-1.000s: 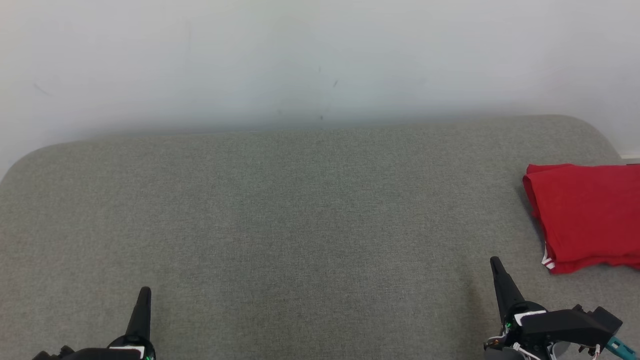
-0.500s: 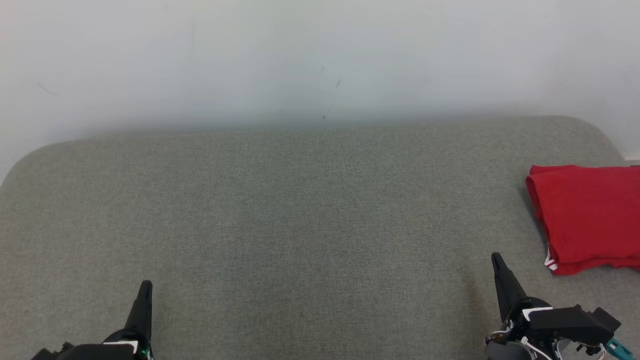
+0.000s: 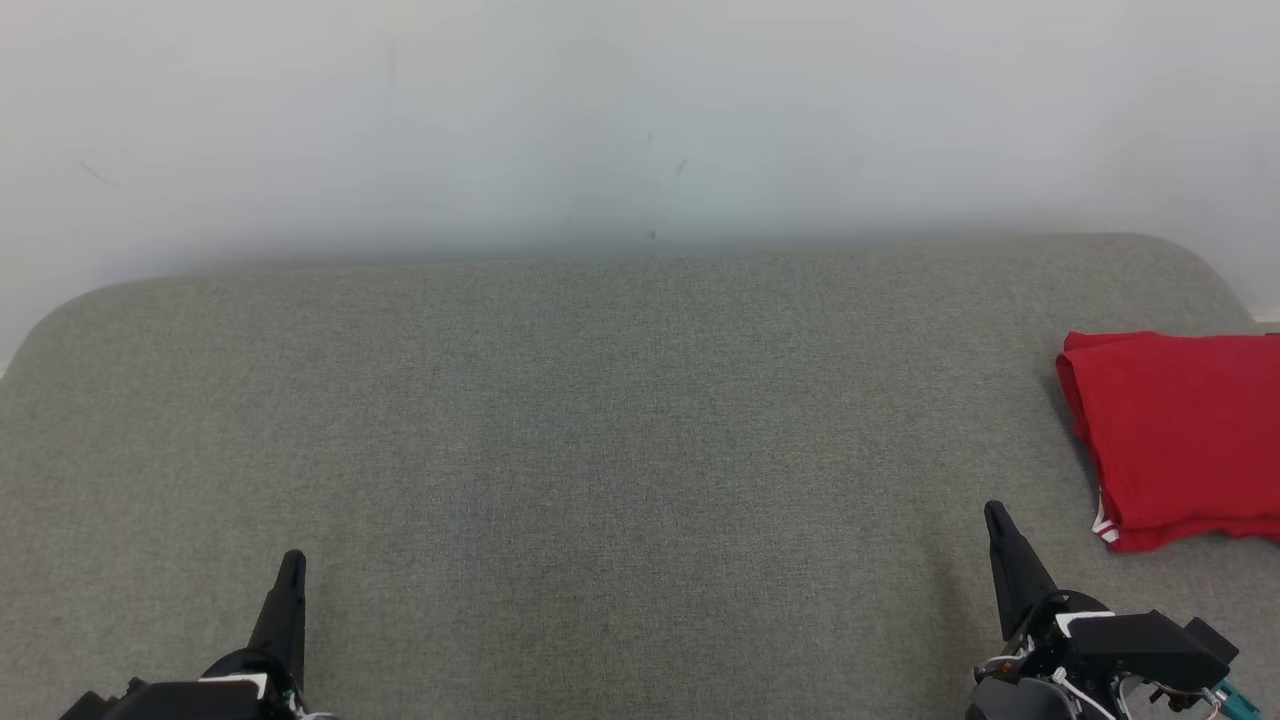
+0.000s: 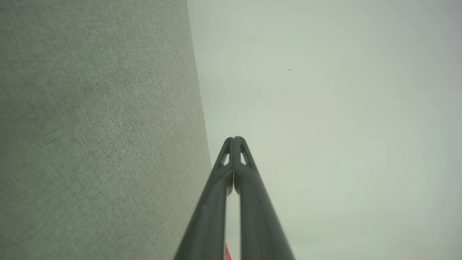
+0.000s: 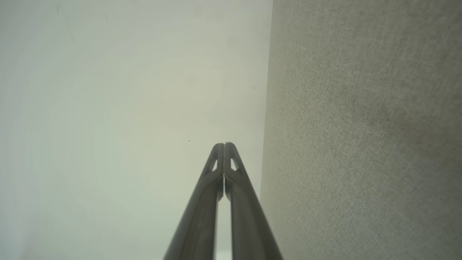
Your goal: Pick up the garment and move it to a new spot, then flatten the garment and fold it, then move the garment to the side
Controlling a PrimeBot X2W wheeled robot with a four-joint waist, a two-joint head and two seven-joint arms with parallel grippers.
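Head view: folded red garment at the bench's right edge, both end effectors closed and empty

The red garment lies folded in a tidy stack of layers on the grey upholstered bench. It sits against the right edge, nearer the far right corner than the near one, and the picture's border cuts off its right part. A bit of white trim shows at its near corner. It looks like thin, light knit cloth: soft, limp, and likely to sag and come unfolded if lifted by a single layer. A sound hold would pinch all layers together along the folded edge that faces the bench's middle, or at two corners, one per arm. Judging by how it lies, the task seems close to finished.

The left end effector hangs over the near edge toward the near left corner. The right end effector hangs over the near edge close to the garment but apart from it. Both point toward the far edge and the pale wall, with fingers pressed together tip to tip and nothing between them.
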